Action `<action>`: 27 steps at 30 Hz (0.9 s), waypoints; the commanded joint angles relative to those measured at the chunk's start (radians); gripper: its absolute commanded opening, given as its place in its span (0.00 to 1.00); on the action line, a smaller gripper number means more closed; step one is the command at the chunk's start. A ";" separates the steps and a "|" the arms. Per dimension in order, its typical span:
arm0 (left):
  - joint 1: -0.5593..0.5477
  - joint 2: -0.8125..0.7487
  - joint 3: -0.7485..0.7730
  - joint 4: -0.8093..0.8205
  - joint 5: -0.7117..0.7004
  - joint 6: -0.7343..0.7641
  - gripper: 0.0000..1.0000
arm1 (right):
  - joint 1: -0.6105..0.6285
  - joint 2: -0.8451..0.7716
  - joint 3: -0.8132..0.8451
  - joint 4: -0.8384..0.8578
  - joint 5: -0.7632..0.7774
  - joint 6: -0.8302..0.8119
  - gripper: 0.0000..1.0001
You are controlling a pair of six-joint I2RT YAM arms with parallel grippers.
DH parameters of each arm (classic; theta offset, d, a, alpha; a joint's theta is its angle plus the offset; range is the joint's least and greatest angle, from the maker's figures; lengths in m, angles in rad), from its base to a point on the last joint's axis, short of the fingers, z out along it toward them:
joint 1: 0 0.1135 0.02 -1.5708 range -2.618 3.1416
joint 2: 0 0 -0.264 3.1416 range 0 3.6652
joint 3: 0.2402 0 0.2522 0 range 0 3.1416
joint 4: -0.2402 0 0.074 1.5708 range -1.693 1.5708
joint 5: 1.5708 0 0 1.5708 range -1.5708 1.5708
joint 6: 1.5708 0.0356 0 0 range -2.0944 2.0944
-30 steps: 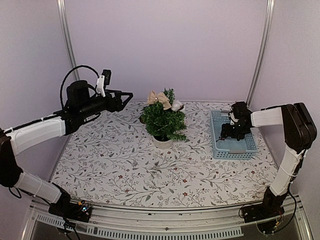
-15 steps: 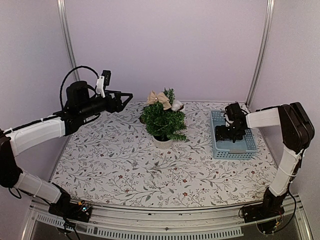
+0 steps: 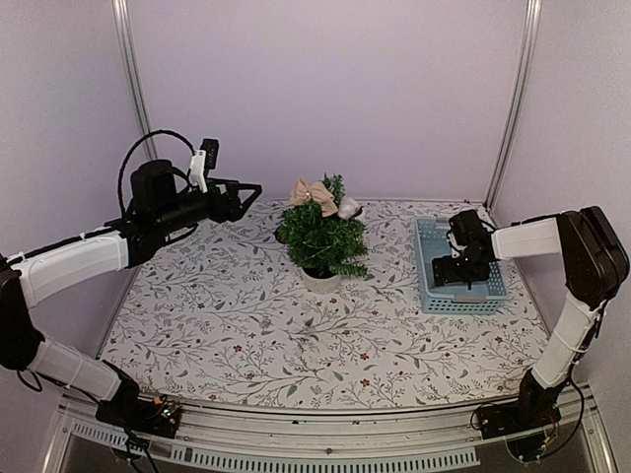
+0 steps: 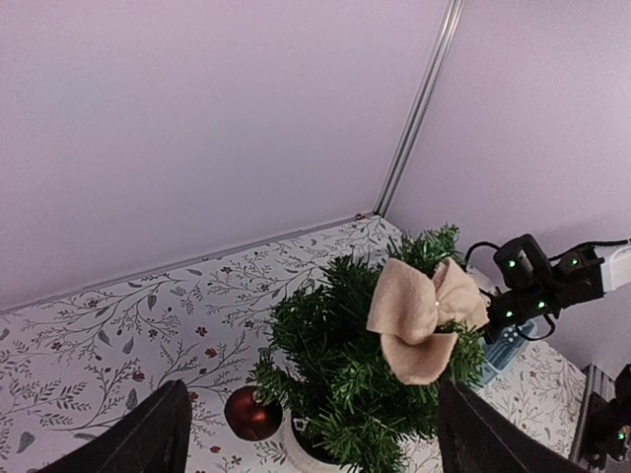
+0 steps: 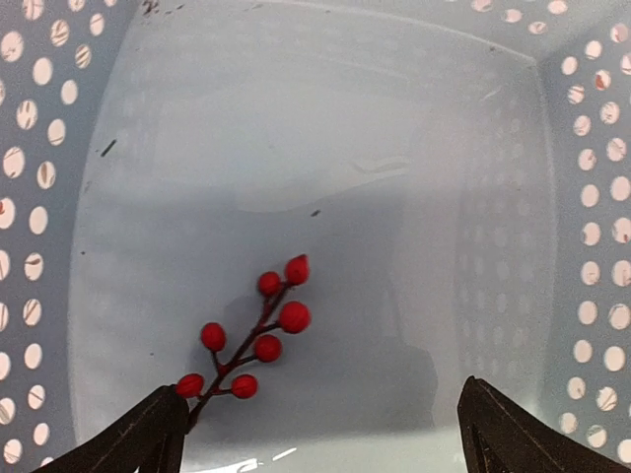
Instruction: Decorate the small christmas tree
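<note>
The small christmas tree (image 3: 323, 239) stands in a white pot (image 3: 320, 281) at mid-table. It carries a beige bow (image 3: 314, 193) and a white ornament (image 3: 348, 207). In the left wrist view the tree (image 4: 340, 370) shows the bow (image 4: 424, 315), with a red bauble (image 4: 251, 414) beside the pot. My left gripper (image 3: 248, 197) is open and empty, raised left of the tree, also in its own view (image 4: 314, 439). My right gripper (image 3: 461, 273) is open inside the blue basket (image 3: 424, 258). In its wrist view (image 5: 325, 434) a red berry sprig (image 5: 258, 335) lies by the left fingertip (image 5: 148, 439).
The basket's perforated walls (image 5: 587, 197) close in the right gripper on both sides. The flowered tablecloth (image 3: 227, 325) covers the table. Purple walls and metal posts (image 3: 133, 79) enclose the back and sides.
My right gripper has shifted slightly inside the basket, first left, then toward its near end. The left arm and the tree have not moved.
</note>
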 commanded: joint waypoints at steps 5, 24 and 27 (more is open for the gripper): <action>0.005 -0.021 -0.001 -0.019 -0.017 0.025 0.88 | -0.082 -0.078 0.006 -0.022 -0.022 -0.044 0.95; 0.008 -0.028 -0.003 -0.028 -0.023 0.022 0.88 | -0.096 0.010 0.059 -0.018 -0.133 -0.059 0.49; 0.010 -0.030 -0.001 -0.032 -0.027 0.025 0.88 | -0.103 0.048 0.064 -0.023 -0.143 -0.068 0.45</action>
